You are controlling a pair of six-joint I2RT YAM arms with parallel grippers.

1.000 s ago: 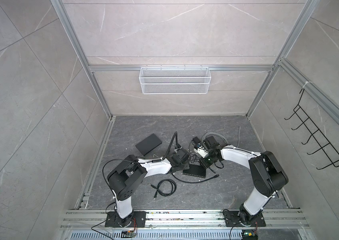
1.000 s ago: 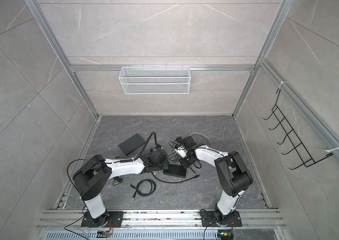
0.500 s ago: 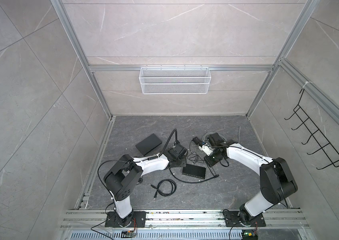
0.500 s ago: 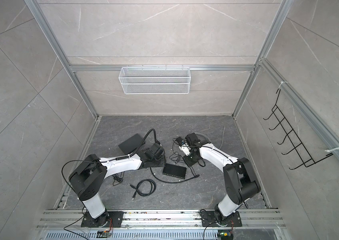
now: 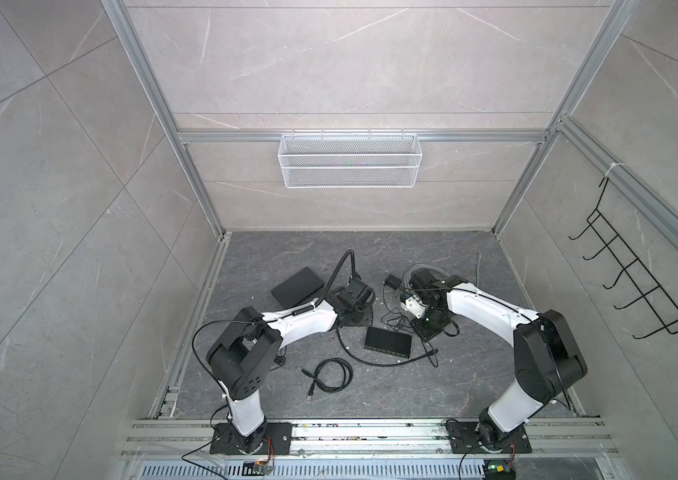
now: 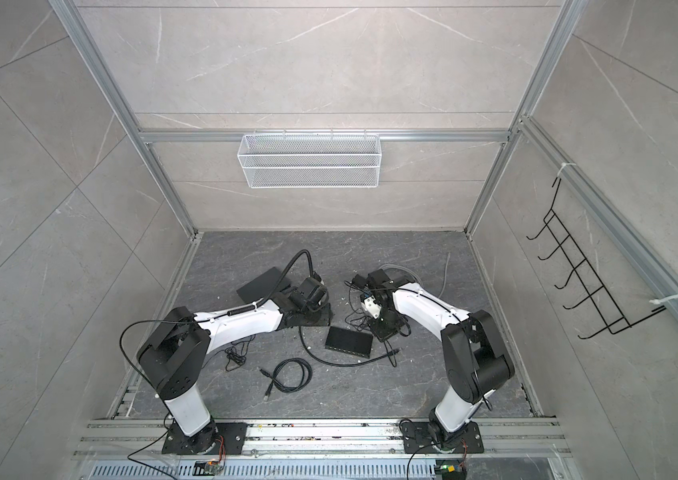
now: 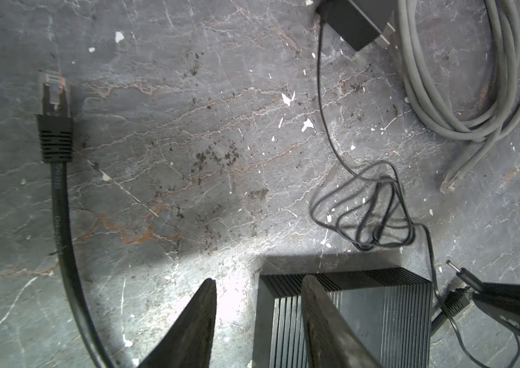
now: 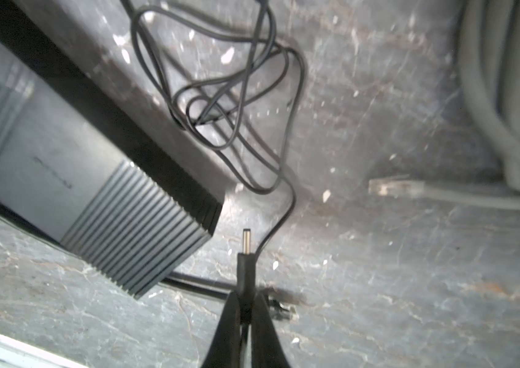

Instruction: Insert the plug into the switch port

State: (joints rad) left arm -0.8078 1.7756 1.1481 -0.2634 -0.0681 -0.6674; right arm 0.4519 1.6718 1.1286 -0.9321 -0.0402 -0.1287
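Observation:
The switch (image 5: 388, 343) is a flat black box with ribbed ends, lying mid-floor in both top views (image 6: 349, 341). My right gripper (image 8: 247, 298) is shut on the plug (image 8: 246, 255), a thin black barrel plug with a metal tip. That tip hangs just off a ribbed corner of the switch (image 8: 131, 242), not touching it. The port does not show. My left gripper (image 7: 258, 279) is open with floor and an edge of the switch between its fingers. One finger (image 7: 319, 315) stands over the switch's (image 7: 379, 318) ribbed end. The held plug (image 7: 462, 278) shows beside the other end.
The plug's thin black lead (image 8: 220, 95) lies tangled behind the switch and runs to a black adapter (image 7: 357, 19). A coiled grey network cable (image 7: 459, 95), a black network cable (image 7: 53, 95), a second black box (image 5: 298, 286) and a small cable coil (image 5: 329, 376) also lie on the floor.
My left gripper has drawn away from the switch toward the back. The right arm has shifted slightly, still holding the plug. The switch has not moved.

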